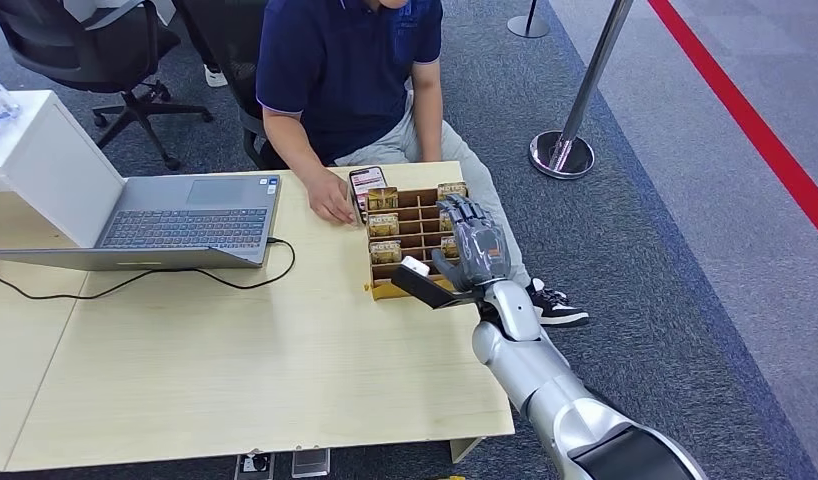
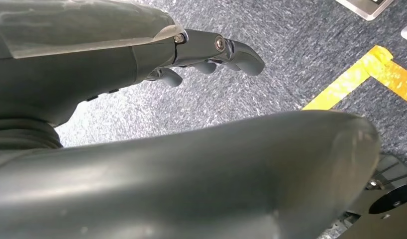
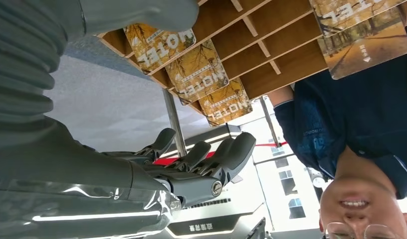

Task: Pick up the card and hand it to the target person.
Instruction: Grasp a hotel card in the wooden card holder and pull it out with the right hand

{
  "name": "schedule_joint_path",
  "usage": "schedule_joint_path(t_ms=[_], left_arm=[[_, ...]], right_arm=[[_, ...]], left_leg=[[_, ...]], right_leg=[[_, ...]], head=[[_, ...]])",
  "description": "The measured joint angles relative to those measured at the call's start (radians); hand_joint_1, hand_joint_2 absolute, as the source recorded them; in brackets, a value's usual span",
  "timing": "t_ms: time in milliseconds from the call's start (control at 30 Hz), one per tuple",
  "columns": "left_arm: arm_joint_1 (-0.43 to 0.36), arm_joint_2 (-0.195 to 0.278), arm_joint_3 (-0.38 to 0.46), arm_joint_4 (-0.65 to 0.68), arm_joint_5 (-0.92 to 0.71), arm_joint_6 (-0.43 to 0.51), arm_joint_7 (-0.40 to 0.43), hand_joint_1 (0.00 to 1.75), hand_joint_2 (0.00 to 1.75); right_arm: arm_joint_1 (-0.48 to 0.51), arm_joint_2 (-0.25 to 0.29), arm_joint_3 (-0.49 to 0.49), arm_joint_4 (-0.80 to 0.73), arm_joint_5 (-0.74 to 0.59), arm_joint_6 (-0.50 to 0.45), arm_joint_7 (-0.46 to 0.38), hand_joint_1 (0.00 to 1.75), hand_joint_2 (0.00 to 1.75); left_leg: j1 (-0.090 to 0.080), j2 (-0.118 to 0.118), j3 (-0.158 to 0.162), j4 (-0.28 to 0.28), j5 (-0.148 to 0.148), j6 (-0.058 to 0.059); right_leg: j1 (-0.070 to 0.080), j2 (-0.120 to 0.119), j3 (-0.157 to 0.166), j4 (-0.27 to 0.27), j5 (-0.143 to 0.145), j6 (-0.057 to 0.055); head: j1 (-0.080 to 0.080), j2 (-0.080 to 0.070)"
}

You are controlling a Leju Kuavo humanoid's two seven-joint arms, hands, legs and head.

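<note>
A wooden card rack (image 1: 417, 213) stands at the table's far right edge, with yellow hotel cards (image 1: 383, 222) upright in its slots. My right hand (image 1: 472, 245) hovers over the rack's right column, fingers apart and holding nothing. In the right wrist view the cards (image 3: 199, 69) stick out of the rack (image 3: 271, 55), with my fingers (image 3: 201, 164) spread a little way off them. The person (image 1: 345, 70) in a dark blue shirt sits behind the table. My left hand (image 2: 211, 55) hangs over the carpet with nothing in it.
The person's hand (image 1: 332, 205) rests beside a phone (image 1: 366, 183) just left of the rack. An open laptop (image 1: 185, 220) with a black cable sits at the table's far left. A stanchion (image 1: 563, 152) stands on the carpet to the right. Yellow floor tape (image 2: 360, 79) lies below my left hand.
</note>
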Motion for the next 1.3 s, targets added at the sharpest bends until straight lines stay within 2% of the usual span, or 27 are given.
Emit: schedule_joint_path(t_ms=[133, 233, 800, 1300], left_arm=[[-0.003, 0.000, 0.000, 0.000, -0.006, -0.001, 0.000, 0.00, 0.00], [-0.004, 0.000, 0.000, 0.000, -0.008, -0.001, 0.001, 0.00, 0.00], [-0.010, -0.002, 0.001, 0.000, -0.017, -0.010, 0.003, 0.00, 0.00], [-0.011, -0.004, 0.003, 0.000, -0.023, -0.006, 0.004, 0.00, 0.00]], right_arm=[[-0.002, -0.005, -0.004, 0.012, 0.000, -0.004, 0.000, 0.36, 1.75], [-0.003, -0.007, -0.004, 0.021, 0.000, -0.006, 0.000, 0.36, 1.75], [-0.007, -0.019, -0.006, 0.061, 0.018, -0.022, 0.024, 0.53, 1.75], [-0.009, -0.019, -0.007, 0.094, 0.042, -0.022, 0.037, 0.58, 1.75]], left_leg=[[0.000, 0.000, 0.000, 0.000, 0.000, 0.000], [0.000, 0.000, 0.000, 0.000, 0.000, 0.000], [0.000, 0.000, 0.000, 0.000, 0.000, 0.000], [0.000, 0.000, 0.000, 0.000, 0.000, 0.000]], right_leg=[[0.000, 0.000, 0.000, 0.000, 0.000, 0.000], [0.000, 0.000, 0.000, 0.000, 0.000, 0.000], [0.000, 0.000, 0.000, 0.000, 0.000, 0.000], [0.000, 0.000, 0.000, 0.000, 0.000, 0.000]], head=[[-0.001, 0.000], [-0.001, 0.000], [-0.001, 0.000], [-0.001, 0.000]])
